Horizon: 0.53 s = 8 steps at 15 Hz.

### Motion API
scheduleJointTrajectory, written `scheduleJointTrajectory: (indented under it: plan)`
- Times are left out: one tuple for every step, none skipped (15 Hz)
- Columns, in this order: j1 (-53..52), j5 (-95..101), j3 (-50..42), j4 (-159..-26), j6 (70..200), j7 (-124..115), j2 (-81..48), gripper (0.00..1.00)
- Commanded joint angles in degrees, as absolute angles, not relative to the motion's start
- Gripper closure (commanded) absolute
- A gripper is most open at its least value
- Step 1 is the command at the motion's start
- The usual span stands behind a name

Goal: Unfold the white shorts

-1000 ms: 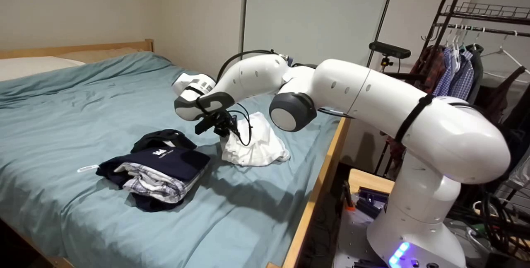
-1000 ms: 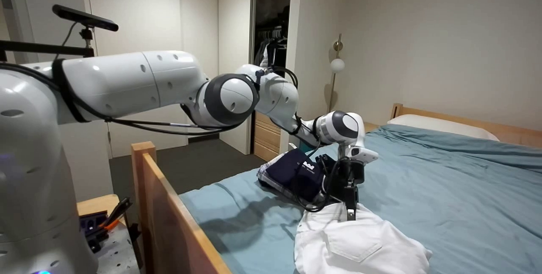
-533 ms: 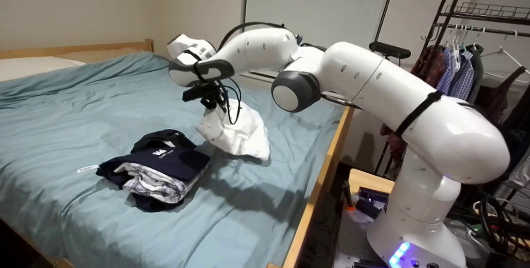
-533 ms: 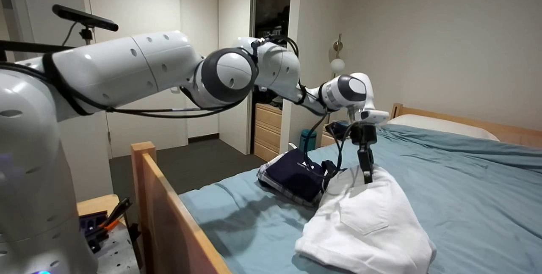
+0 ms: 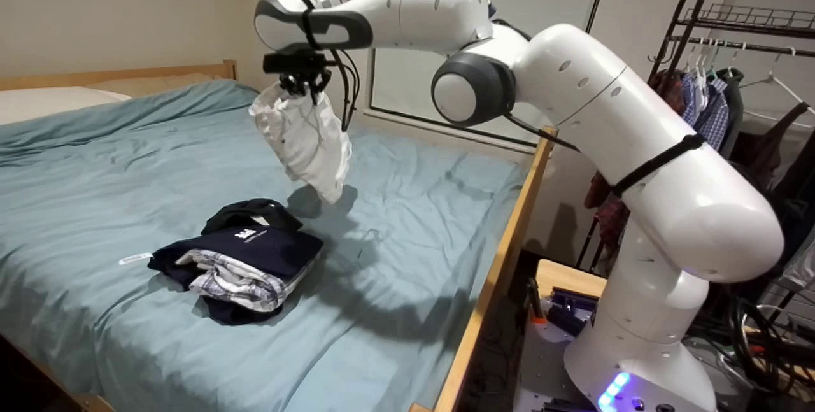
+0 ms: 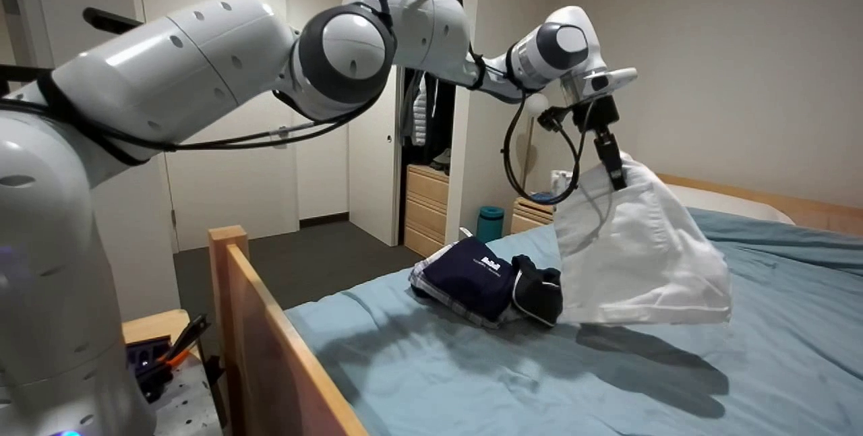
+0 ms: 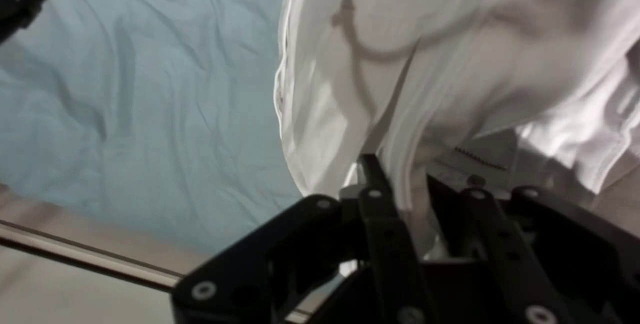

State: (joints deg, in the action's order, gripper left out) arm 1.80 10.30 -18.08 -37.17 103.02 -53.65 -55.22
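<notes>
Our fingers (image 7: 384,229) pinch a fold of the white shorts (image 6: 640,254); in both exterior views we see the shorts hang in the air near the clothes pile (image 5: 245,262); beneath that pile spreads a wrinkled blue surface (image 5: 159,176).

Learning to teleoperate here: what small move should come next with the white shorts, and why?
I'd probably lower the gripper a little, keeping clear of the dark clothes pile, until the lower hem meets the bed. The white shorts are pinched at their top edge, and in an exterior view a shadow lies below that hem, suggesting they hang free; touching down may help spread them.
</notes>
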Motion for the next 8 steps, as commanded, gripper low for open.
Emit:
scheduleJointTrajectory:
  plan:
    - [1.96, 9.25, -15.91, -41.16, 109.38, -47.36, -47.04, 0.97]
    - [1.76, 9.58, -15.69, -41.25, 110.72, -46.03, -45.49, 0.97]
    - [1.64, 9.53, -15.36, -41.72, 112.01, -44.93, -43.84, 0.97]
    - [2.03, 8.96, -14.61, -42.98, 114.87, -43.74, -42.33, 0.97]
    - [2.48, 8.58, -14.17, -44.47, 118.22, -44.39, -42.11, 0.97]
    - [2.69, 8.17, -13.86, -47.18, 121.26, -45.91, -41.29, 0.97]
    - [3.32, 6.32, -12.83, -49.98, 123.76, -46.96, -41.16, 0.97]
    - [3.94, 4.05, -11.5, -52.96, 125.26, -46.05, -40.52, 0.97]
